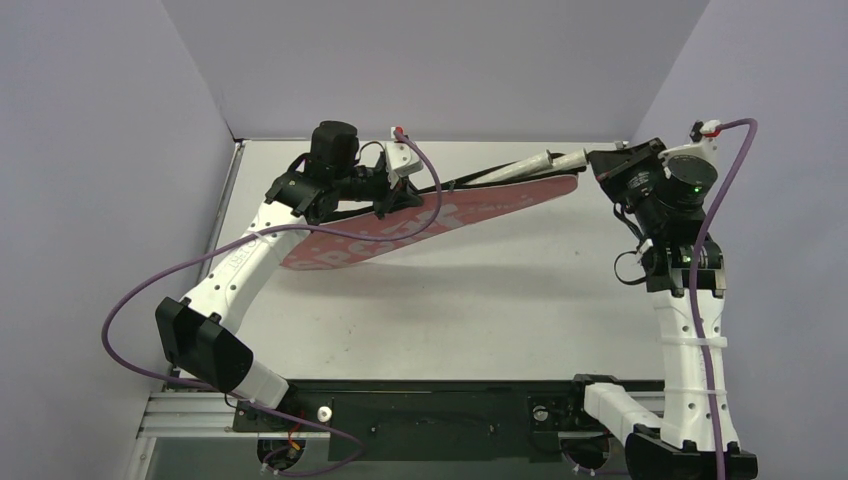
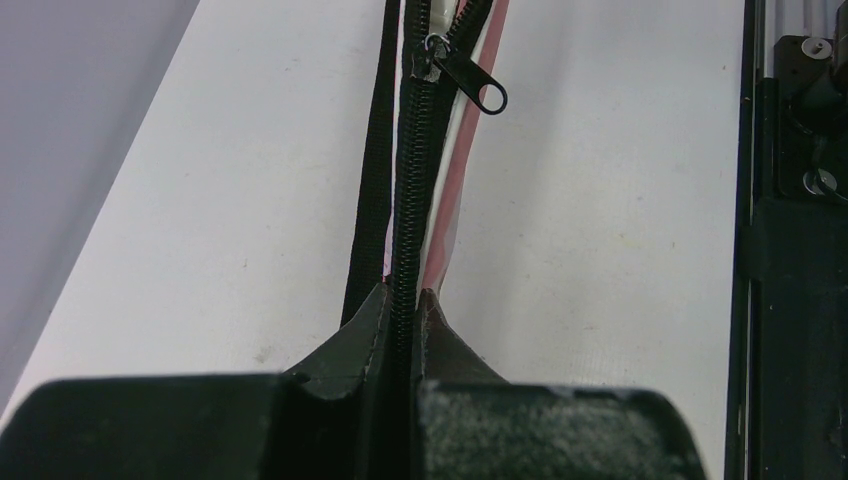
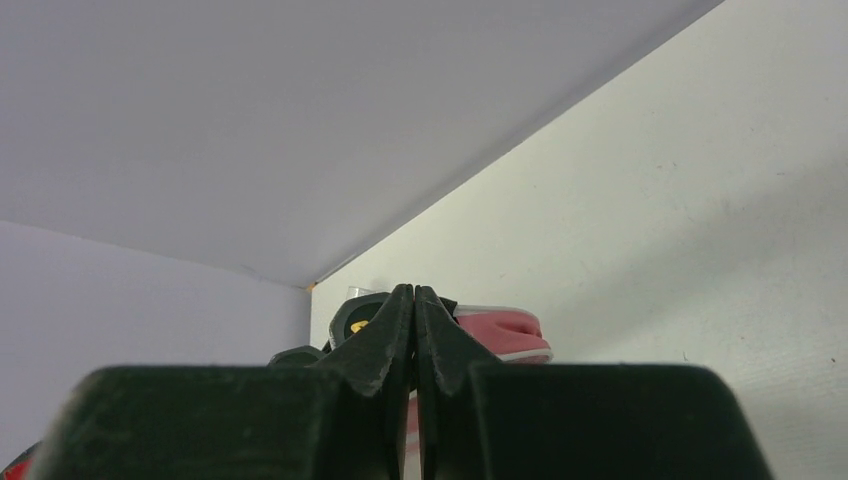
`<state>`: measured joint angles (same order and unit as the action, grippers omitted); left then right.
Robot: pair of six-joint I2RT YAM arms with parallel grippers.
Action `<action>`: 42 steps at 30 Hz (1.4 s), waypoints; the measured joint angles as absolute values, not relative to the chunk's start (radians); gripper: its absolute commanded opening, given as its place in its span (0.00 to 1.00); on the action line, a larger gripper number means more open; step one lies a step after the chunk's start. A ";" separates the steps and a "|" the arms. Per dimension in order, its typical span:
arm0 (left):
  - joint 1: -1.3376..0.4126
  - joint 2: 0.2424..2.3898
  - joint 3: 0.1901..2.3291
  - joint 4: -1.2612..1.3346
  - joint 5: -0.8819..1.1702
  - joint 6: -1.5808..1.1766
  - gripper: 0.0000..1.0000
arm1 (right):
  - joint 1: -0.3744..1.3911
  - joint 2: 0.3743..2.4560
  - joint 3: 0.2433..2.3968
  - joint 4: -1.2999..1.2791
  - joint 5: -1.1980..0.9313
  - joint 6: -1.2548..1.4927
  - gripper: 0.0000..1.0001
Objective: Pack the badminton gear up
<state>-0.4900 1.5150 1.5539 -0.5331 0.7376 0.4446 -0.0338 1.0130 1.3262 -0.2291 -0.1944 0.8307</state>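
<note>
The pink "SPORT" cover (image 1: 420, 225) hangs tilted above the table between both grippers. My left gripper (image 1: 405, 197) is shut on its black zipper edge (image 2: 410, 180), below the zipper pull (image 2: 470, 75). The black strap (image 2: 372, 150) runs beside the zipper. My right gripper (image 1: 597, 163) is shut on nothing, just off the cover's narrow end (image 3: 500, 335). Pale racket handles (image 1: 550, 160) stick out of that end, and their black butt caps (image 3: 352, 320) show just left of my right gripper (image 3: 413, 292). Shuttlecocks and the white tube are out of view.
Grey walls close in the white table (image 1: 480, 300) at the back and on both sides. A black rail (image 1: 430, 410) with the arm bases runs along the near edge; it also shows in the left wrist view (image 2: 790, 250). Purple cables (image 1: 130, 300) loop off both arms.
</note>
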 measured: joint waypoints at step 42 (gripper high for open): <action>-0.511 1.517 1.554 -0.554 0.722 0.449 0.00 | 0.146 1.063 1.571 -0.497 -0.151 0.593 0.00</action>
<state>-0.5106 1.5169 1.5539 -0.5537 0.7223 0.4488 0.1463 1.0630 1.5711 -0.4969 -0.1509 0.5926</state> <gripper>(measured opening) 0.110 0.009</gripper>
